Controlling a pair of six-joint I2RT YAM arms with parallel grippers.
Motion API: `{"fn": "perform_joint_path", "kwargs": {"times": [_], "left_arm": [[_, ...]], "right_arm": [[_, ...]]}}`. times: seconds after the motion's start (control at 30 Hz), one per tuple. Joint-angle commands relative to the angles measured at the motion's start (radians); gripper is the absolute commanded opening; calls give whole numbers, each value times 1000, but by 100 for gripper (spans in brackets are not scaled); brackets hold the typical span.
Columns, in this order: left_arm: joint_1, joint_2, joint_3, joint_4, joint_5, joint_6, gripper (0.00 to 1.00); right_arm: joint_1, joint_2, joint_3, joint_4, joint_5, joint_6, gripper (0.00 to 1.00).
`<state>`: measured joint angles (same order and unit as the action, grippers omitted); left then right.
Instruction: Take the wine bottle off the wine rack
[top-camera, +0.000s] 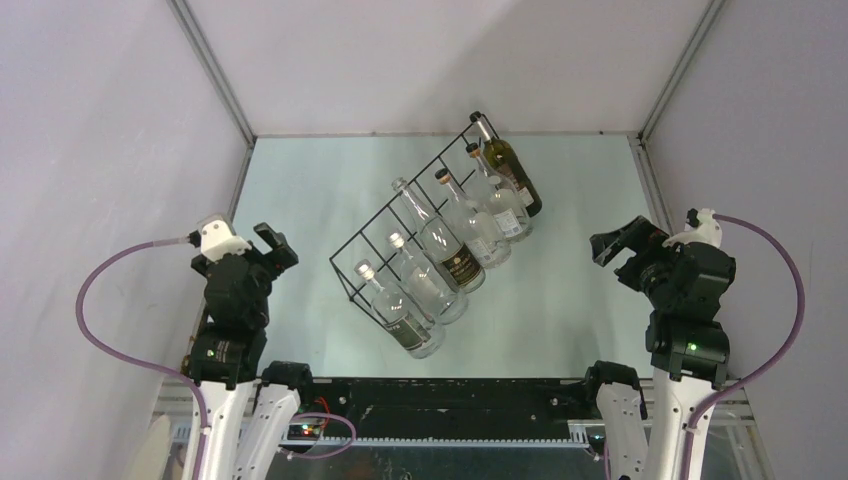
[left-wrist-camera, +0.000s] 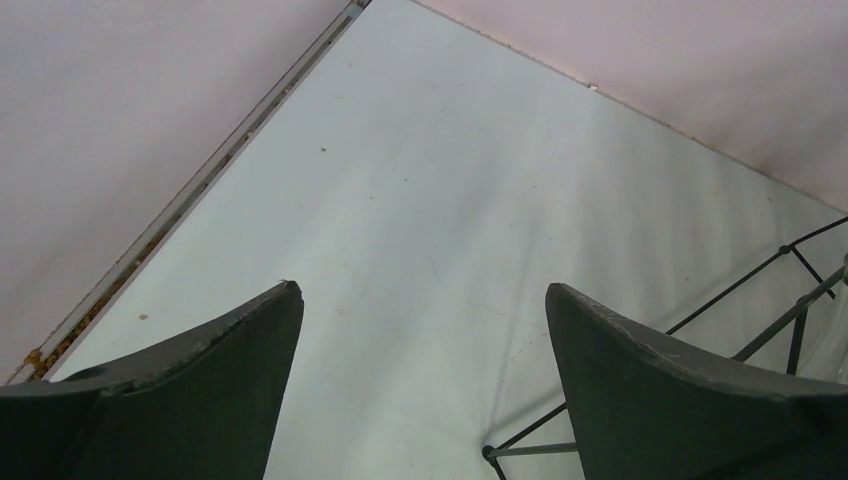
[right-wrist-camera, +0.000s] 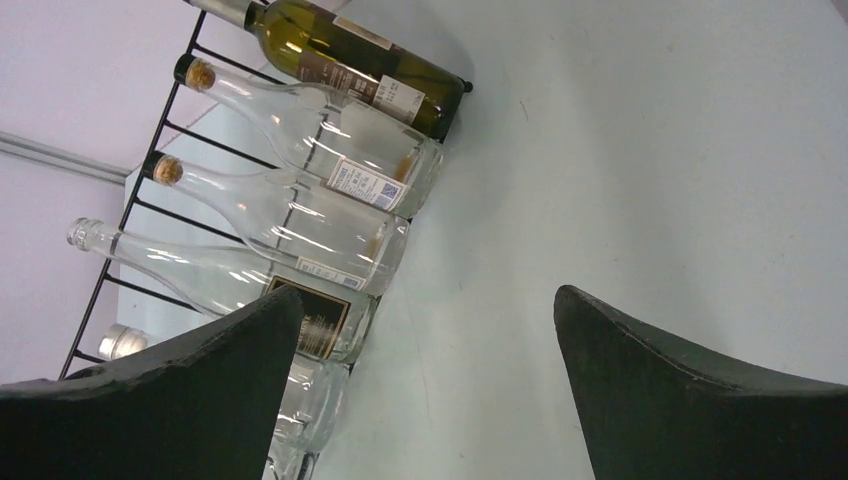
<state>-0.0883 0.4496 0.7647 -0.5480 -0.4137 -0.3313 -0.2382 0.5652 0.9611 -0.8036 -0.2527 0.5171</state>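
Top view looking down, 2 wrist views low, sharing wine rack (top-camera: 362, 232)

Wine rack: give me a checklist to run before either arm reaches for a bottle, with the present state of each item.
1. The left gripper is open and empty: ok.
2. The right gripper is open and empty: ok.
3. The dark green bottle is in the right wrist view, lying in the end slot of the wine rack: ok.
4. Approach across the table from the right gripper to the bottle bases is unobstructed: ok.
5. The neighbouring clear bottle is apart from the dark green bottle: cannot tell.
6. The wine rack is fastened down: cannot tell.
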Motion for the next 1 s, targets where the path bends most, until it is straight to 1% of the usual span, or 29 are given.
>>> {"fn": "perform_joint_path", "kwargs": {"times": [0.0,0.1,0.33,0.4,0.47,0.53,0.57,0.6,0.63,0.67,0.7,0.73,0.77,0.8,0.83,0.87,0.93,0.97], "left_arm": [[6,0,7,13,-21,17,98],[6,-3,4,17,-24,13,98],[7,14,10,-1,-13,15,98],[7,18,20,-16,-9,8,98],[7,18,30,-31,8,1,98],[7,11,35,-39,33,-7,98],[7,7,36,-40,52,-9,98],[7,5,35,-41,60,-10,98],[7,2,32,-41,73,-11,98],[7,1,30,-44,76,-11,98],[7,0,28,-51,78,-12,98],[7,-1,27,-54,78,-13,98],[7,-3,25,-62,80,-14,98],[6,-6,24,-65,86,-16,98],[6,-13,22,-71,90,-17,98],[7,-16,21,-73,101,-18,98],[7,-29,20,-74,123,-20,98],[7,-30,21,-74,132,-23,98]], "right_arm": [[-4,1,3,44,26,13,100],[-4,-1,4,43,63,-1,100],[-2,29,4,85,-70,-30,100],[10,44,9,97,-68,-27,100],[48,71,30,106,-47,-30,100],[132,118,65,113,8,-34,100],[226,159,79,114,72,-42,100],[278,179,109,115,106,-45,100],[389,220,124,121,169,-53,100],[447,242,151,127,193,-58,100],[546,282,166,141,231,-68,100],[596,301,193,149,242,-74,100],[685,337,220,166,250,-91,100],[732,368,231,173,269,-109,100],[820,383,251,191,295,-120,100],[861,411,259,211,302,-141,100],[995,454,278,233,306,-165,100],[1020,468,291,239,296,-169,100]]}}
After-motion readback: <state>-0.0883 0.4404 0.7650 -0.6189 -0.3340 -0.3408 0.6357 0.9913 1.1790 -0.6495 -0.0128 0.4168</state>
